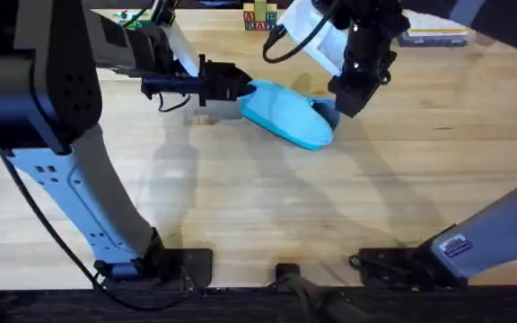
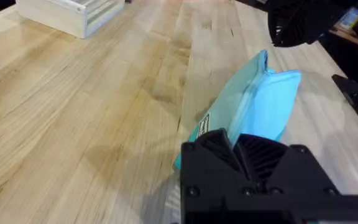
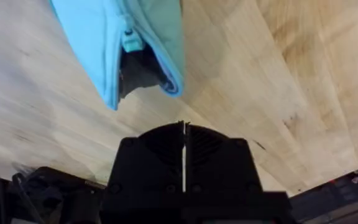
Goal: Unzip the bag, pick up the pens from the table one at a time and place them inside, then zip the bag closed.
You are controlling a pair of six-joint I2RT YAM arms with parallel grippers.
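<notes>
We see the sky-blue bag [image 1: 285, 115] lying on the pale wooden table [image 1: 267, 202], toward the far side and a little right of the middle, its long axis running from far left to nearer right. In the right wrist view the bag [image 3: 114, 46] gapes at one end, the zipper parted over a dark interior, and a small teal pull [image 3: 129, 42] hangs at the opening.

The left gripper [image 1: 240, 88] reaches in from the left and meets the bag's far-left end. In the left wrist view the black fingers [image 2: 229, 152] sit pressed close together over the bag's near end [image 2: 253, 106], and the fabric lifts toward them, so we read them as pinching the pouch there.

The right gripper [image 1: 348, 100] hangs just beside the bag's right end, pointing down at the table. In the right wrist view its own fingers [image 3: 184, 149] stand pressed together with a thin seam between them and nothing held, a short way off from the open mouth of the bag.

Far on the table we see lettered toy blocks [image 1: 260, 20], and in the left wrist view a pale wooden crate [image 2: 73, 12] stands well apart from the bag.
</notes>
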